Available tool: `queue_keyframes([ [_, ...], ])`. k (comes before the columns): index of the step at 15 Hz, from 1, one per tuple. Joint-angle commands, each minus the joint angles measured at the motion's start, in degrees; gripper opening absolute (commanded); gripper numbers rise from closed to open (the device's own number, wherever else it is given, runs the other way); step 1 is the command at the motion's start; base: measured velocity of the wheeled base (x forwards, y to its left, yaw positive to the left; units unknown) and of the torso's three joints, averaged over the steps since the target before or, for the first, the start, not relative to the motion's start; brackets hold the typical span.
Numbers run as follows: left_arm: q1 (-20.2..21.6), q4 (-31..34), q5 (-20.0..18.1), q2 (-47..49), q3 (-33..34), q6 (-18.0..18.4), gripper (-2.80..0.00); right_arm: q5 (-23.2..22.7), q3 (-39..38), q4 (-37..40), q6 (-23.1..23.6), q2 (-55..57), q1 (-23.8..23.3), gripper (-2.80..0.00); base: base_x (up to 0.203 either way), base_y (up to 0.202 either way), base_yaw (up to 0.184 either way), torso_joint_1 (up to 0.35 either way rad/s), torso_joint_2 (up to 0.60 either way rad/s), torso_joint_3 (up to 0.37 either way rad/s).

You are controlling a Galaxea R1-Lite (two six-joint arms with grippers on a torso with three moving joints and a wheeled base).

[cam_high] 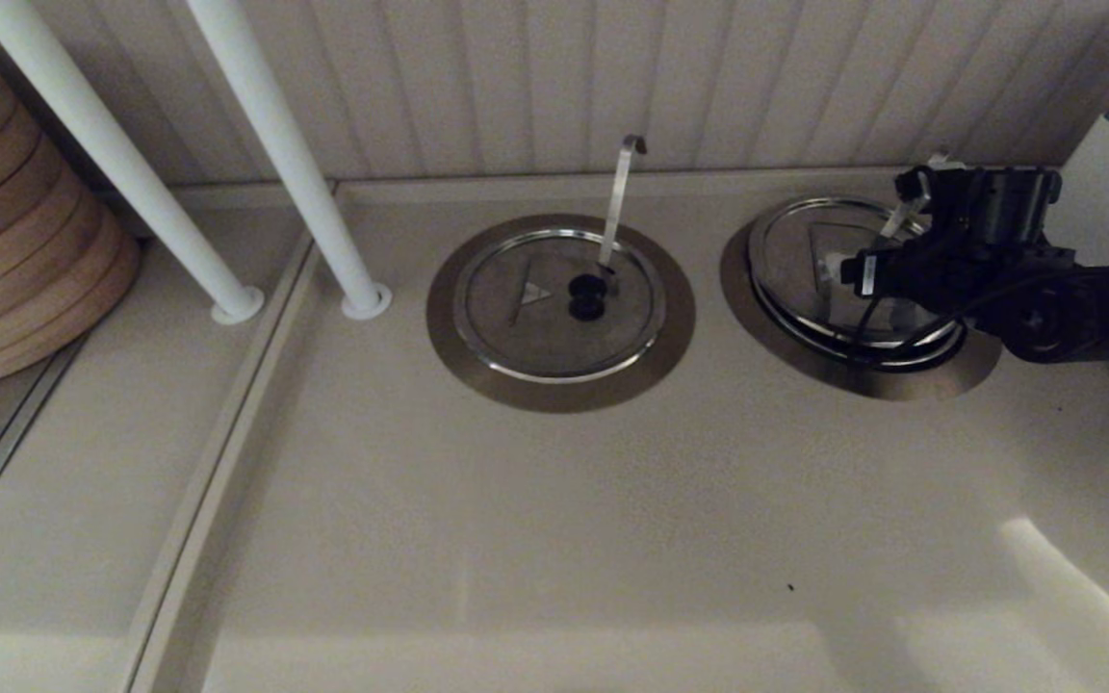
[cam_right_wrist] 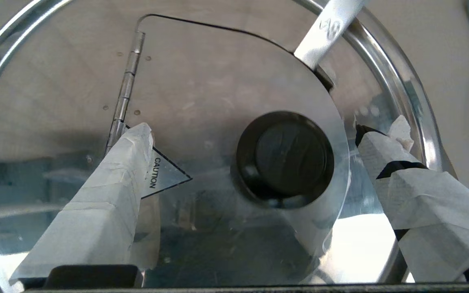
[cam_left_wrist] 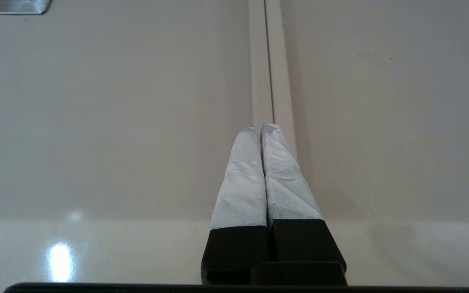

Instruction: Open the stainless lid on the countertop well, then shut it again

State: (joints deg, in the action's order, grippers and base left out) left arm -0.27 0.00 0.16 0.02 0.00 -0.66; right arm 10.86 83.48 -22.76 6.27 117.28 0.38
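**Right tool spread wide around the knob of the stainless lid**

At far left of the head view, a stack of wooden rings against the wall. Next to it, two white poles standing slanted on the pale surface.

In the left wrist view, the left tool hanging over a bare part of the surface, above a raised seam strip. Both taped fingers pressed together, nothing between them.

In the middle, the twin lid lying flat in its own collar, with a hook-ended handle rising from it.

To the right, the stainless lid over the countertop well, near the back wall. A dark gap between the near edge of this lid and the shiny inner rim.

Just above the lid, the right tool, spread wide. One taped finger over the triangular caution mark, the other just inside the lid edge, with the black knob between them and apparently not touched by either. A straight utensil handle coming up from the notch at the rim.
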Motion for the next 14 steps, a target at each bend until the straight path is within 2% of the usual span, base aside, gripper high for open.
queue_keyframes([
  [1,0.0,0.0,0.02,0.06,0.0,0.02,-2.8,0.04,-0.42,1.76,0.33,-0.73,0.06,0.0,0.0,0.0,0.0,0.0,0.0,0.0],
  [3,0.01,0.0,0.02,0.06,0.0,-0.04,-2.8,0.04,-0.59,2.44,0.41,-1.18,0.06,0.0,0.0,0.0,0.0,0.0,0.0,0.0],
  [10,0.0,0.0,0.08,0.06,0.0,-0.04,-2.8,-0.14,-1.39,14.97,-0.09,-5.54,0.09,0.0,0.0,0.0,0.0,0.0,0.0,0.0],
  [14,0.0,0.0,0.07,0.06,0.0,-0.04,-2.8,-0.59,-1.61,15.19,-1.23,-4.79,0.61,0.0,0.0,0.0,0.0,0.0,0.0,0.0],
])
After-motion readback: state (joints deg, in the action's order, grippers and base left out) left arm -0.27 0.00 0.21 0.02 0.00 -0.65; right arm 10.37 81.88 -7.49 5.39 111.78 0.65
